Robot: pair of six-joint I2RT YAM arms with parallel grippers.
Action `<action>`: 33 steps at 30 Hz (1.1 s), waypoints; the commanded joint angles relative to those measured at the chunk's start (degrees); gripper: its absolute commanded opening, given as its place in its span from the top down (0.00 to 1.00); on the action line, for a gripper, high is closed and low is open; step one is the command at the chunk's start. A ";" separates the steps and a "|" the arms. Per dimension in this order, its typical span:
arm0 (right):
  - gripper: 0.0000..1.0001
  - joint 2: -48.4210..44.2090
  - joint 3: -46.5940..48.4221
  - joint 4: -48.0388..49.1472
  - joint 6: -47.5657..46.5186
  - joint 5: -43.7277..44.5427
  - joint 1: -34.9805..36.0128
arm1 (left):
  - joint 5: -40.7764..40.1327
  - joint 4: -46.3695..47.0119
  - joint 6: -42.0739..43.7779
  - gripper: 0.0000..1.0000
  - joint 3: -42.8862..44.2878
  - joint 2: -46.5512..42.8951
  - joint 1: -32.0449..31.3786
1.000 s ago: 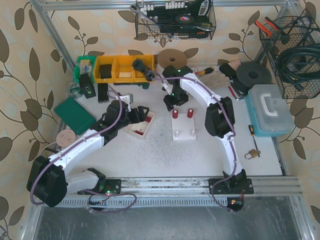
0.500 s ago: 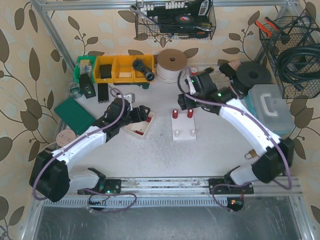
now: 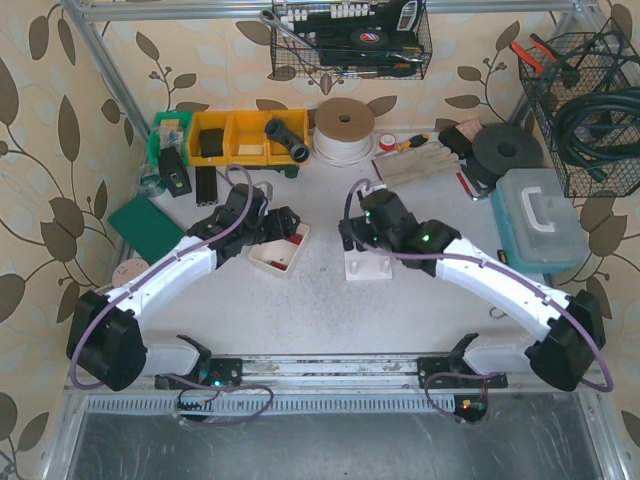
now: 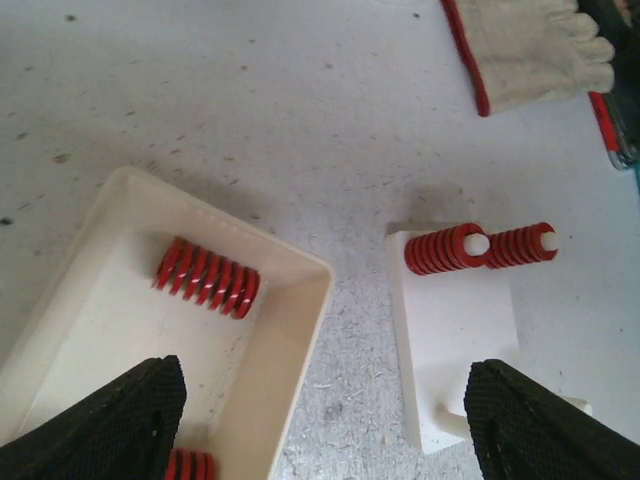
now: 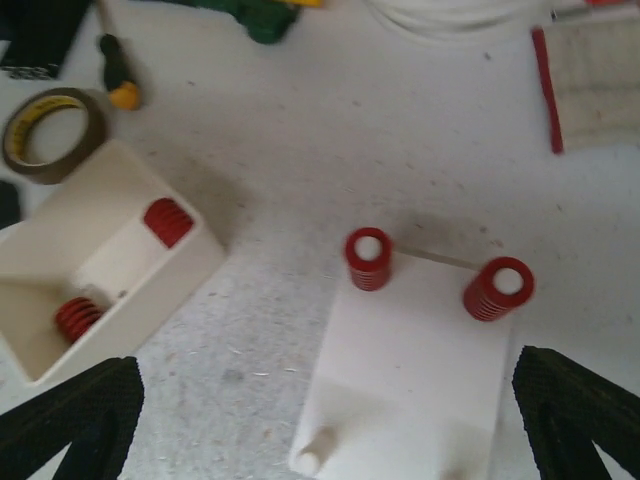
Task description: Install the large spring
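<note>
Both claws gape empty: left claw (image 4: 320, 425) over spring tray (image 4: 300, 350), right claw (image 5: 330, 420) over peg block (image 5: 410, 350) carrying two red springs (image 5: 369, 259).

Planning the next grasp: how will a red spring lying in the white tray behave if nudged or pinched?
On its side, the red spring probably rolls if nudged, though the white tray walls should stop it. Its coils may flex under a pinch.

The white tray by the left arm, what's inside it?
Two red springs: one lies mid-tray, another peeks out at the picture's lower edge, partly hidden by a finger of the left pincer. The tray floor beneath that finger is covered.
</note>
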 commanded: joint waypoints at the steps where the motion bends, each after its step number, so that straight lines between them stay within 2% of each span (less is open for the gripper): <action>1: 0.00 -3.06 -0.13 0.30 3.76 19.95 7.11 | -4.13 -12.95 -6.77 0.20 5.74 -0.16 0.79; 4: 0.01 -3.97 -0.27 -3.36 10.25 28.15 7.34 | -1.12 -14.88 -13.33 0.22 6.39 -0.31 0.75; 6: 0.01 -5.59 -2.17 -4.72 13.71 30.20 7.34 | -0.59 -16.06 -18.65 0.23 5.20 -1.26 0.76; 10: 0.01 -8.33 -8.76 -1.54 16.44 27.74 7.26 | -2.56 -19.03 -23.40 0.22 4.64 -3.29 0.72; 13: 0.01 -10.52 -11.73 4.51 11.25 23.07 7.19 | -4.87 -21.66 -25.08 0.22 5.85 -4.01 0.71; 19: 0.01 -14.79 -17.09 12.23 8.21 15.91 7.26 | -5.92 -24.29 -29.59 0.24 4.96 -4.40 0.64; 26: 0.01 -7.79 -12.16 9.47 6.49 12.65 7.17 | -9.43 -26.90 -29.73 0.23 9.04 -2.85 -0.03; 33: 0.01 -5.86 -13.07 13.45 6.24 7.03 7.26 | -9.80 -27.57 -27.95 0.20 9.64 -0.37 -2.03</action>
